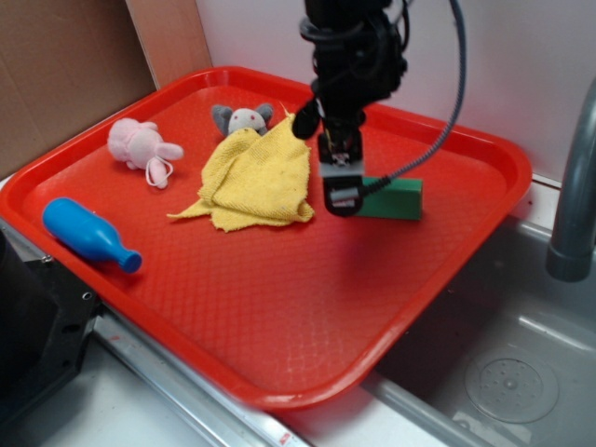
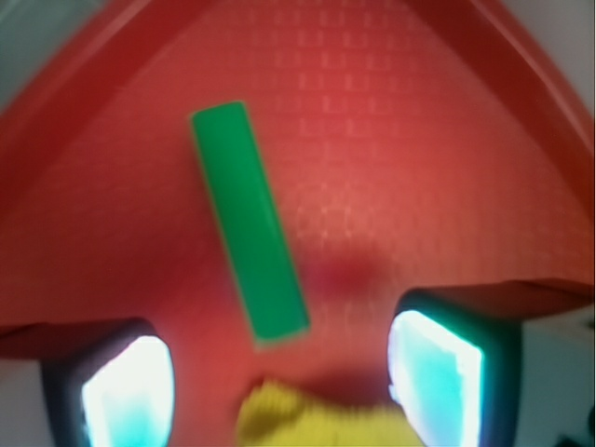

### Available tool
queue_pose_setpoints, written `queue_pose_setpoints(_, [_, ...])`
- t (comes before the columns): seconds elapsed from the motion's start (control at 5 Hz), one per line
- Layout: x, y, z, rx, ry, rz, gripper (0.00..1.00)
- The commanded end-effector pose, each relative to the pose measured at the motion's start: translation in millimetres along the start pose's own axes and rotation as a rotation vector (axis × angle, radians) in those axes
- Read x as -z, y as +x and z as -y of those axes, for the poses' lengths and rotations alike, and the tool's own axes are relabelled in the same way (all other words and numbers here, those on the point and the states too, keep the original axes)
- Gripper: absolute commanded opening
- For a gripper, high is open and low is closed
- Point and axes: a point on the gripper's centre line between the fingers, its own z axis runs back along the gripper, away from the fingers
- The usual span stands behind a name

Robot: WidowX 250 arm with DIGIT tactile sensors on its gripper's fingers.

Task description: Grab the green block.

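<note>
The green block (image 1: 395,198) lies flat on the red tray (image 1: 279,317), right of the middle. In the wrist view the green block (image 2: 248,222) is a long bar running from upper left to lower middle, its near end between and ahead of the fingers. My gripper (image 1: 342,191) hangs just left of the block and covers its left end in the exterior view. My gripper (image 2: 279,386) is open and empty, its fingers (image 2: 126,396) wide apart above the tray floor.
A crumpled yellow cloth (image 1: 257,179) lies just left of the gripper; its edge shows in the wrist view (image 2: 317,419). A grey plush (image 1: 242,118), a pink plush (image 1: 140,144) and a blue bottle (image 1: 88,234) lie further left. A sink (image 1: 503,372) and pipe (image 1: 575,186) are at right.
</note>
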Motion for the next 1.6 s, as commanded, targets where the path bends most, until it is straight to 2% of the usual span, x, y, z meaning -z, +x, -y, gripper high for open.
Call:
queue_pose_setpoints(0.0, [15,22,8,0.067,-0.001,0.005,1.0])
queue_pose_setpoints(0.2, [23,25,7,0.071,0.014,-0.025,0.0])
queue_pose_setpoints(0.6, [11,18,6,0.039,0.004,-0.001,0.0])
queue_pose_setpoints(0.8, [-22,0,-2,-0.121,0.055,0.013,0.0])
queue_pose_setpoints(1.0, [-62,-27,-6,-0.287,0.104,0.012,0.0])
queue_pose_setpoints(1.2, [-93,-55,-3,-0.45,0.128,0.016,0.0])
queue_pose_setpoints(1.4, [-117,-89,-3,-0.614,0.113,0.086,0.0])
